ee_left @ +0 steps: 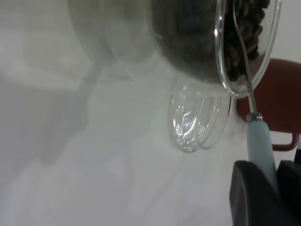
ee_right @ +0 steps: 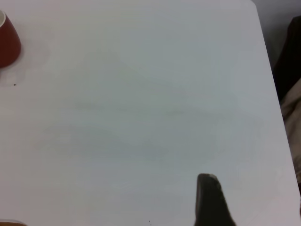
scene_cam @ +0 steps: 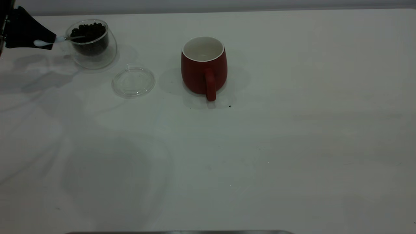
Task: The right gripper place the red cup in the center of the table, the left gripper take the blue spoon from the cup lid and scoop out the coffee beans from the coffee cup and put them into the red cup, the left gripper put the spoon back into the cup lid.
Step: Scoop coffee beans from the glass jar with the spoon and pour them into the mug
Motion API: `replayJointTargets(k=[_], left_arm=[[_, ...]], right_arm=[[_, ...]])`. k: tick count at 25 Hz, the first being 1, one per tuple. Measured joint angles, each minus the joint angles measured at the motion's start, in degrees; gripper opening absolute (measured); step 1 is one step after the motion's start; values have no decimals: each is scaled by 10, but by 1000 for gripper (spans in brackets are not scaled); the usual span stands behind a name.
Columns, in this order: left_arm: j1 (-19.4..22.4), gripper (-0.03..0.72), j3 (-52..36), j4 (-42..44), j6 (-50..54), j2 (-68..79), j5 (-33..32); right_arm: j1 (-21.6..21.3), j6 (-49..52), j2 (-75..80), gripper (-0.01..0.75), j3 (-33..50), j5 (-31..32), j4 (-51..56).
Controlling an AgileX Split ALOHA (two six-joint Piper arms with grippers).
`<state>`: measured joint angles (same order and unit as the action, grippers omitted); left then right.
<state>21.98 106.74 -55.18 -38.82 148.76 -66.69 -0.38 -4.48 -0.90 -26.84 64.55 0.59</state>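
The left gripper (scene_cam: 48,40), at the far left edge of the desk (scene_cam: 260,162), has its fingers (ee_left: 251,193) clamped on the pale handle of the blue spoon (scene_cam: 55,39). The spoon's metal neck reaches out from the fingers over the rim of the coffee cup (scene_cam: 92,44), with its bowl in or just over the coffee beans (scene_cam: 88,32); whether it carries a load cannot be made out. The glass cup stands just ahead of the fingers, heaped dark with beans.

The cup lid (scene_cam: 133,82) lies bare on the desk beyond the coffee cup from the fingers, a little toward the middle, with no spoon on it. Farther out the same way, well apart from the fingers, the red cup (scene_cam: 204,66) stands upright near the middle of the desk, handle toward the camera, its white inside showing no beans.

By this showing, the red cup is set in place and the spoon is off the lid, and the scooping appears to be in hand. Carrying beans across to the red cup, tipping them in, and returning the spoon to the lid all look to be left.

The right gripper (ee_right: 211,200) hangs over bare desk, far from the things; only one dark finger shows, but it is partly open.
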Motion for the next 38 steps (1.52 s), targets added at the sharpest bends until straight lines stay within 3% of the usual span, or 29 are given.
replayJointTargets(k=[12,38], left_arm=[[41,124,0,-7,-14,0,0],[41,124,0,-34,-22,0,0]], right_arm=[[0,0,0,479,0,0,0],[0,0,0,479,0,0,0]])
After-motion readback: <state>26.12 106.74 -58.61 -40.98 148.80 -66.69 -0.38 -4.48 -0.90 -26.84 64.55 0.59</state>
